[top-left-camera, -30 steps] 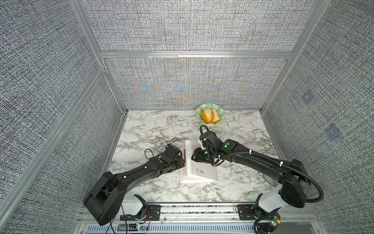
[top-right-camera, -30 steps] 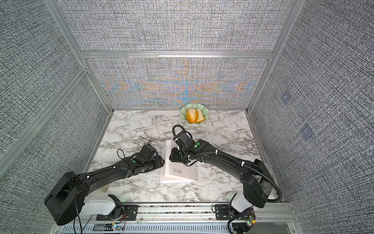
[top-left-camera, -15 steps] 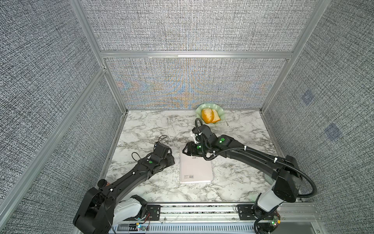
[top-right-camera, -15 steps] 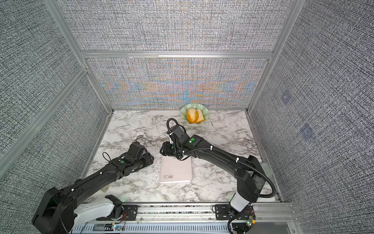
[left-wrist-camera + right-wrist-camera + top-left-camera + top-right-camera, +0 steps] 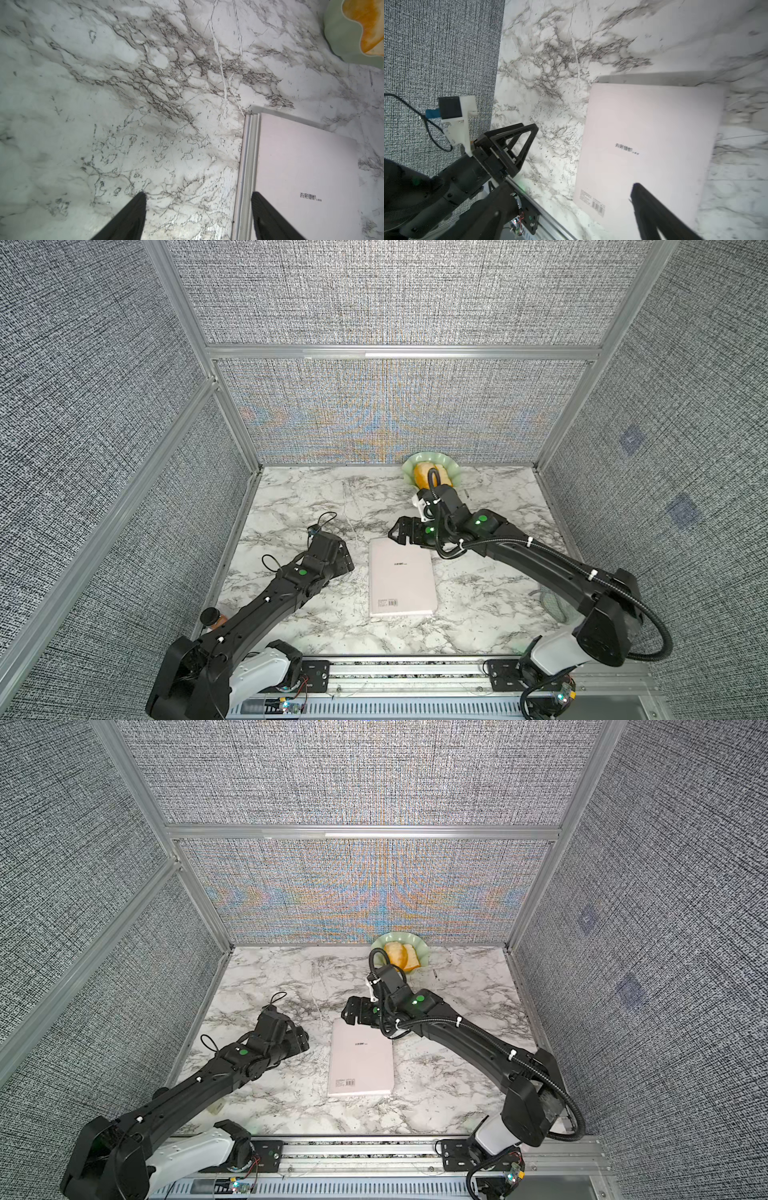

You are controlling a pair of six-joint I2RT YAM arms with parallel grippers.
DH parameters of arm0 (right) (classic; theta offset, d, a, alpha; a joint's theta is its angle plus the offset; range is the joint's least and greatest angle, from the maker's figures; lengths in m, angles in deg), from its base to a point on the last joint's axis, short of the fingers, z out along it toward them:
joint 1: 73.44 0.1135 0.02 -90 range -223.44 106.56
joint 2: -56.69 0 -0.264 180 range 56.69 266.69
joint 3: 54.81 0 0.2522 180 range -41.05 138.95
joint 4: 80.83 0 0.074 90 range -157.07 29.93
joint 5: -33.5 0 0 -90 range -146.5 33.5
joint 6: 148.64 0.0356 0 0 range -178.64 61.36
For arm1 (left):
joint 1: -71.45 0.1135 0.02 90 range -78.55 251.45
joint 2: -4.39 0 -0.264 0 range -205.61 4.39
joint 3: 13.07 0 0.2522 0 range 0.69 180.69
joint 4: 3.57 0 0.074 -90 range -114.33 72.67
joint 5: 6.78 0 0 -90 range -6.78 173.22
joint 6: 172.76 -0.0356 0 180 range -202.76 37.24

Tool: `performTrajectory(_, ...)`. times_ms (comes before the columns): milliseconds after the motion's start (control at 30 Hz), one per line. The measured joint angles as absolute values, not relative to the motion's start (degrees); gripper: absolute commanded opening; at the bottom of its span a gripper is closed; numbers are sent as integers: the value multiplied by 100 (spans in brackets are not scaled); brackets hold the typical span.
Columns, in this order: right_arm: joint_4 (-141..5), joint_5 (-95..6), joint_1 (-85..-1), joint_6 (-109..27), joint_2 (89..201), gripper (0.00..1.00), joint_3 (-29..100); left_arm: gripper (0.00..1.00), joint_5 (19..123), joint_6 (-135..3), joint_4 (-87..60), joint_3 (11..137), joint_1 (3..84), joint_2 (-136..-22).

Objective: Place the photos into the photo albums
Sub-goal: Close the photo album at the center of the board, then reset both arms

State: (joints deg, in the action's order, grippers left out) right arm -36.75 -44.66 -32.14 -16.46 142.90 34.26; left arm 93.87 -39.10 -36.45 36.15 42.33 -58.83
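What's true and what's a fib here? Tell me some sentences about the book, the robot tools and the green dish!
1. The photo album lies closed on the table, barcode showing. True.
2. The left tool is gripping the album. False: it is open beside the album, holding nothing.
3. The green dish holds something orange. True.
4. Loose photos lie all over the table. False: none can be seen.

twin overhead views; wrist cameras close above shared album
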Motion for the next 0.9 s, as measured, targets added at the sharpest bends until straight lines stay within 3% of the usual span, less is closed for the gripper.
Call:
performTrajectory(233,-3513,-4486,-3843,-1843,13847,97,3098,99,9781,-4188,-3446,3869,4324,-6200)
performTrajectory(500,-3388,-4411,-4556,-2197,13567,97,2772,100,9815,-4708,-3389,4520,4449,-7221)
performTrajectory(900,-3299,-4499,-5681,-2529,13165,97,2315,100,10283,-5045,-3258,4774,4611,-7299)
